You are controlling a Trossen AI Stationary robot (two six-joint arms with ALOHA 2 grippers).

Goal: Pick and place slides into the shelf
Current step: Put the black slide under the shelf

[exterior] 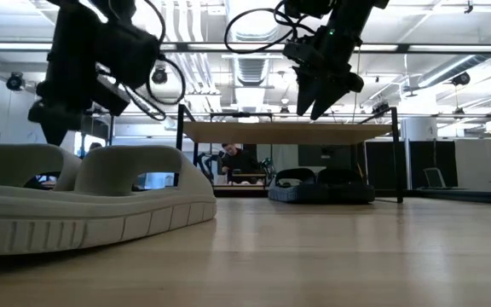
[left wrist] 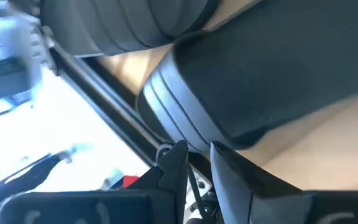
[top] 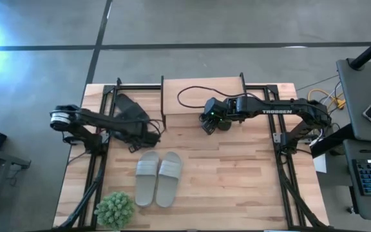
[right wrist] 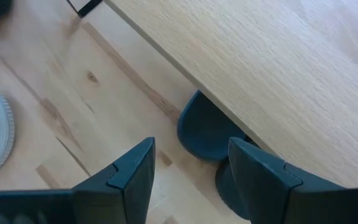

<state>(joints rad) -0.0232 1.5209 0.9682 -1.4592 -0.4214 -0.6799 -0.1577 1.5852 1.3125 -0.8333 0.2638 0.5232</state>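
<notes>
Black slides (right wrist: 207,134) lie under shelf (right wrist: 278,74), beneath open right end effector (right wrist: 188,171).

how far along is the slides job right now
One black pair already sits under the shelf, heels poking out in the right wrist view. The right gripper hovers open above them. The left gripper is at a dark bundle; whether it grips is unclear. The grey pair is still out on the table.

Right tool (right wrist: 188,171) agape, left tool (left wrist: 197,158) pinched
</notes>
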